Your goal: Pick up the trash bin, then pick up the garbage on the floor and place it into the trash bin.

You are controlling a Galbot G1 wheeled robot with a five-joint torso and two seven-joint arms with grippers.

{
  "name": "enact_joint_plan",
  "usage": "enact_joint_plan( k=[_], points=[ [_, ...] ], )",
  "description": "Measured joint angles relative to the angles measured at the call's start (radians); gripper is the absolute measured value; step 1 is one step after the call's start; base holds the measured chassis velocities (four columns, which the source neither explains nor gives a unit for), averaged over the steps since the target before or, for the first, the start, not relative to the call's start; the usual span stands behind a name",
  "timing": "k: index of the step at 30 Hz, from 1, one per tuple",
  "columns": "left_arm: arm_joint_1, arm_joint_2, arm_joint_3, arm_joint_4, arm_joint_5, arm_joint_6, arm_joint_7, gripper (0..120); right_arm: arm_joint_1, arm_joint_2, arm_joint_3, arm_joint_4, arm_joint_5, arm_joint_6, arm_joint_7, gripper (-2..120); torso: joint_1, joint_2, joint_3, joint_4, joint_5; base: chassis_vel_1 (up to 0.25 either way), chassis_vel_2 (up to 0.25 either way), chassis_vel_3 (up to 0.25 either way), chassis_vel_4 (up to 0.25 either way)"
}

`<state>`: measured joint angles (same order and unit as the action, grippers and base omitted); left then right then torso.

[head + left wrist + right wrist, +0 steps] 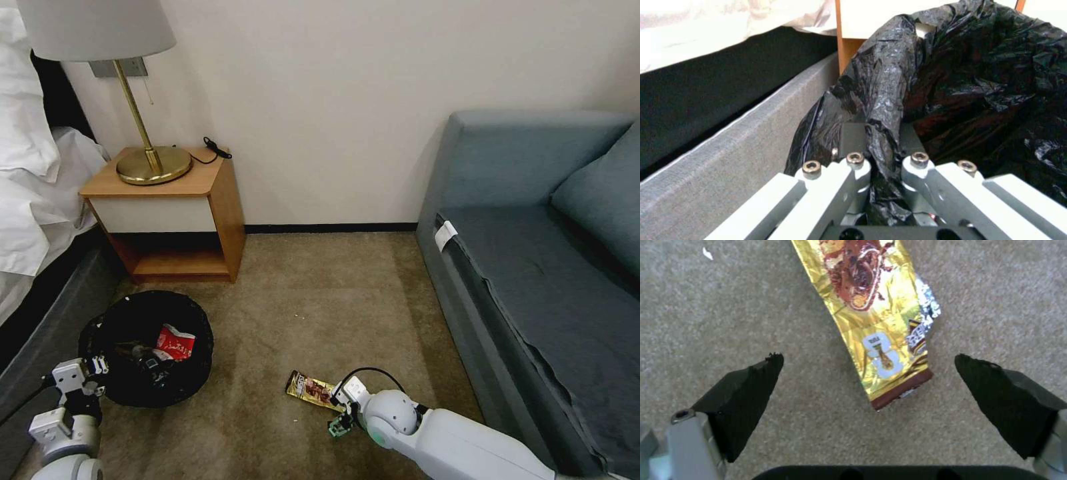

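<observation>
Head view: the small round trash bin, lined with a crinkled black plastic bag, stands on the beige carpet between the grey bed base and the open floor, just in front of the wooden nightstand that carries a brass lamp. A red-and-white snack packet lies inside the bin. The left gripper is at the bin's near-left rim; in the left wrist view its fingers are clamped on the black-bagged rim, with the bed base close alongside. The long gold-and-brown bar wrapper lies flat on the carpet, well apart from the bin and between it and the grey-blue sofa. The right gripper hangs low over the wrapper's near end; in the right wrist view its black pads stand wide apart on either side of the wrapper, with nothing between them and it.
</observation>
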<state>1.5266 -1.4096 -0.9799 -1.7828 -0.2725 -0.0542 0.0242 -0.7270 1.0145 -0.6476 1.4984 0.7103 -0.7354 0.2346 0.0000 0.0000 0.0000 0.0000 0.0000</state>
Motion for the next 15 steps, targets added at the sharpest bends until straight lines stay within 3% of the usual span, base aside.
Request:
enact_joint_plan(
  k=[9,12,15],
  points=[
    [-0.008,-0.003,0.004,0.009,0.001,0.003,0.000,3,0.003,0.003,-0.002,-0.016,0.000,0.000,-0.013,88,0.000,0.000,0.000,0.0000,0.0000,0.000,0.000,0.000,0.000],
    [-0.010,0.000,0.004,0.013,0.000,0.004,0.000,3,0.005,0.008,0.000,-0.028,0.000,0.000,-0.023,74,0.000,0.000,0.000,0.0000,0.0000,0.000,0.000,0.000,0.000],
    [-0.012,0.001,0.004,0.015,0.000,0.004,0.000,3,0.009,0.008,0.001,-0.031,0.000,0.000,-0.027,67,0.000,0.000,0.000,0.0000,0.0000,0.000,0.000,0.000,0.000]
  ],
)
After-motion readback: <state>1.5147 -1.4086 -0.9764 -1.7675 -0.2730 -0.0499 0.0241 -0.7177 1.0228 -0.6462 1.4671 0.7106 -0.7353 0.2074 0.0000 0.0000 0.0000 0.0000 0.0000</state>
